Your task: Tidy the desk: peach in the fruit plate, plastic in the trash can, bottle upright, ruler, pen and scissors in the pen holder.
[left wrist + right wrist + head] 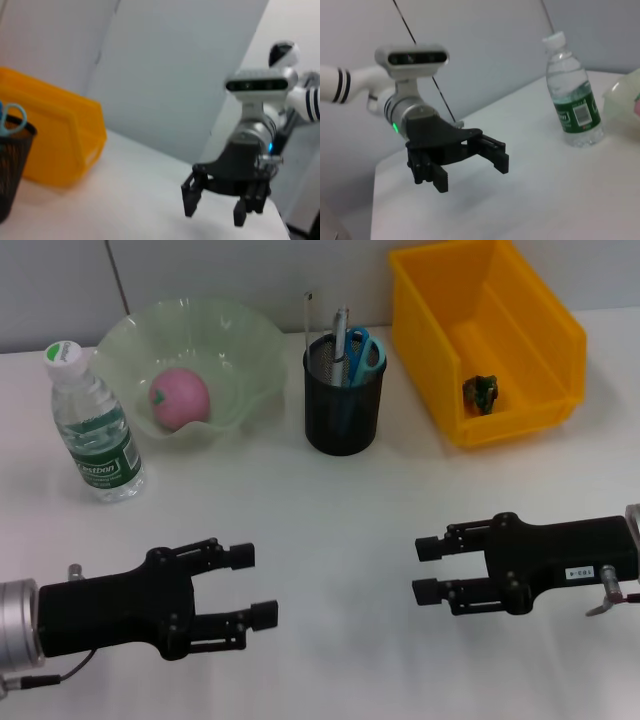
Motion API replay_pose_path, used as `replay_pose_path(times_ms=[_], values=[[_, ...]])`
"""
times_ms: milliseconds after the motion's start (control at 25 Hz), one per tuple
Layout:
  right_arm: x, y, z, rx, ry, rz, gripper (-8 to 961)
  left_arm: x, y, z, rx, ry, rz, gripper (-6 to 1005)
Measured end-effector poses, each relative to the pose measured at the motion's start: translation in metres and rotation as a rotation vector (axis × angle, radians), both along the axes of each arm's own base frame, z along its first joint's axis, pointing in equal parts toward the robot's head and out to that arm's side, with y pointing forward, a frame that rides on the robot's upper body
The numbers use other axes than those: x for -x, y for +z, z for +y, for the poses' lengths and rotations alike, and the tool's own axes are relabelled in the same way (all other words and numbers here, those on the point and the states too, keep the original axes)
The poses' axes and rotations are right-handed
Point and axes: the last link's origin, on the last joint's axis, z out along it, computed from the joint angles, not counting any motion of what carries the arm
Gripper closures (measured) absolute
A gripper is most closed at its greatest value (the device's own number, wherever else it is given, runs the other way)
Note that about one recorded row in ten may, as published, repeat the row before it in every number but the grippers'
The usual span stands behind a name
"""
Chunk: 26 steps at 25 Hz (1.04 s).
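Black hands nearest: left hand (250, 586) and right hand (428, 569) both released, empty, low over the white tabletop (320, 510). Beyond them, one bottle (93, 425) upright, probably slick, grip mid-body. One pen holder (343, 400) carries scissors (362, 352), pen, ruler. One peach (179, 397), soft, in the fruit plate (240, 360). One plastic scrap (481, 392), light, in the yellow trash can (530, 310).

two black pincers (258, 586) (425, 569) w/ silver wrist cuffs, white label on right
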Motion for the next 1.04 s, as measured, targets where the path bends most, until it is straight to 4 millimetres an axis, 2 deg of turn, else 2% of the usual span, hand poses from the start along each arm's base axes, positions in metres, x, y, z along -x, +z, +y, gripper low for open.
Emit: replay_pose_path(times_ms=[280,1040], values=[[0.000,0.000,-0.001,0.007,0.006,-0.003,342,-0.003,0.003,0.005,0.030,-0.019,0.045,165],[0.000,-0.003,-0.005,0.012,-0.002,0.010,342,0.001,0.012,-0.001,0.042,-0.030,0.040,165]])
